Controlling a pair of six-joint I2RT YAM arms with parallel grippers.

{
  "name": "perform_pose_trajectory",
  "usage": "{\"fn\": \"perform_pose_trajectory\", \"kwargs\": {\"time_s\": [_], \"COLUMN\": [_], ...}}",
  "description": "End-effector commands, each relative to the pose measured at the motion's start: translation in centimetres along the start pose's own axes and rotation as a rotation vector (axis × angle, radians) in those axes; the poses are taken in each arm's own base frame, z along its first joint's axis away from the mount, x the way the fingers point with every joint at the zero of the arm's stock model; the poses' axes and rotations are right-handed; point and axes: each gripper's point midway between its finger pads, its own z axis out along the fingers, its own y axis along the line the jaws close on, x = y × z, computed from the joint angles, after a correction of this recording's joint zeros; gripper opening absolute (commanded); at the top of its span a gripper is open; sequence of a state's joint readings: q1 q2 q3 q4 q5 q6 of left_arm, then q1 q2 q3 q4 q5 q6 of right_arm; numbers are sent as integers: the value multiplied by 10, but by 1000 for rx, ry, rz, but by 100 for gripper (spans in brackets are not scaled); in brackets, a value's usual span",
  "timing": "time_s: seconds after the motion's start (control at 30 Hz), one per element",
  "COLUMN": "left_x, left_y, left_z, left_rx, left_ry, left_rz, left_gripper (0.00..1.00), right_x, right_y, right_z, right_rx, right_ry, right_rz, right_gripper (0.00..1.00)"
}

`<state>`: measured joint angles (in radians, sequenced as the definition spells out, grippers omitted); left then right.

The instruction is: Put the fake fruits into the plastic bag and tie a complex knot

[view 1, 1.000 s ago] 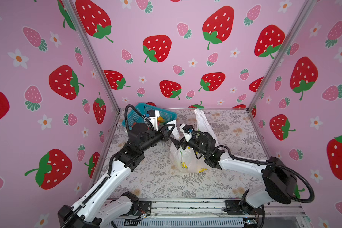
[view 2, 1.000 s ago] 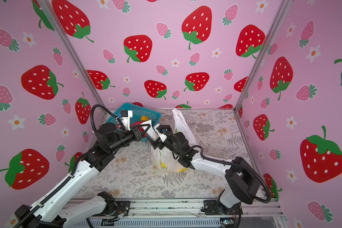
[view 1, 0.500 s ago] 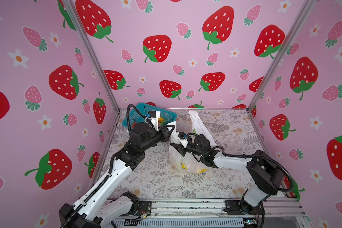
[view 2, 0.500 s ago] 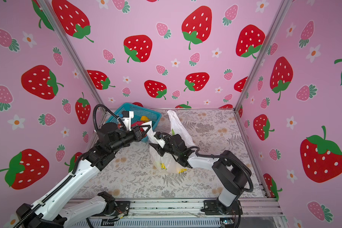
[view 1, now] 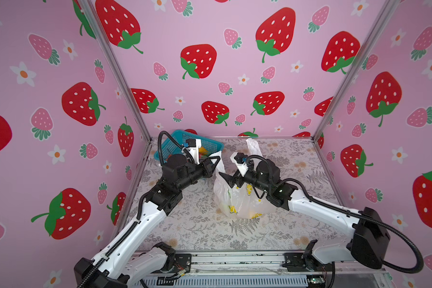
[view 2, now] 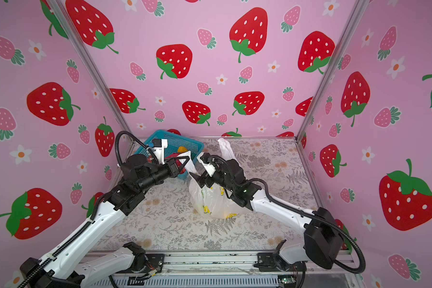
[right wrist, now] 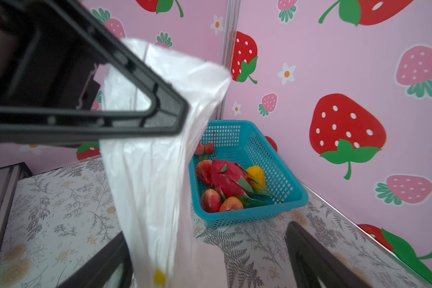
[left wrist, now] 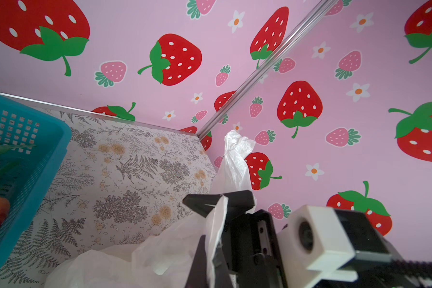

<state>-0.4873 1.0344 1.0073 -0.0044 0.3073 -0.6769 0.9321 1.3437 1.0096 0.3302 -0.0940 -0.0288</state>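
The plastic bag (view 1: 242,202) (view 2: 215,202) stands on the floor mat in both top views, one handle loop (view 1: 253,147) sticking up free. My left gripper (view 1: 216,159) (left wrist: 210,245) is shut on the other handle strip (right wrist: 160,154) and holds it up taut. My right gripper (view 1: 231,179) (right wrist: 206,228) is open, and that strip hangs between its fingers, close to one of them. Fake fruits lie in the teal basket: a pink dragon fruit (right wrist: 227,179), a lemon (right wrist: 256,174) and strawberries (right wrist: 205,169). Yellow shapes are printed on the bag. No knot is in view.
The teal mesh basket (view 1: 210,144) (right wrist: 279,207) sits at the back left corner, right behind my left gripper. Pink strawberry-print walls close in three sides. A metal rail (view 1: 235,259) runs along the front edge.
My right gripper has risen a little beside the held handle strip, its elbow swinging in and back out. The left gripper has kept its hold in place.
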Motion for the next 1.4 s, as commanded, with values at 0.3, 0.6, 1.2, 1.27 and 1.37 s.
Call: {"fn": "perform_pose_trajectory", "kwargs": {"time_s": [0.3,0.6,1.2,1.27,1.37], "left_x": [-20,-20,-58,-69,-75], "left_y": [-14,-14,19,8,-22], "left_z": [-3,-2,-33,-46,-61], "left_rx": [32,32,-227,-213,-101], "left_ry": [-45,-42,-198,-254,-314], "left_rz": [34,35,193,242,327], "left_gripper": [0,0,65,69,70], "right_x": [-12,32,31,32,32], "right_y": [-63,-95,-74,-71,-70], "right_z": [-96,-89,-109,-110,-108], "right_rx": [270,180,60,48,31], "right_ry": [109,160,-76,-79,-78], "right_rz": [-7,130,156,153,156], "right_gripper": [100,100,4,3,1]}}
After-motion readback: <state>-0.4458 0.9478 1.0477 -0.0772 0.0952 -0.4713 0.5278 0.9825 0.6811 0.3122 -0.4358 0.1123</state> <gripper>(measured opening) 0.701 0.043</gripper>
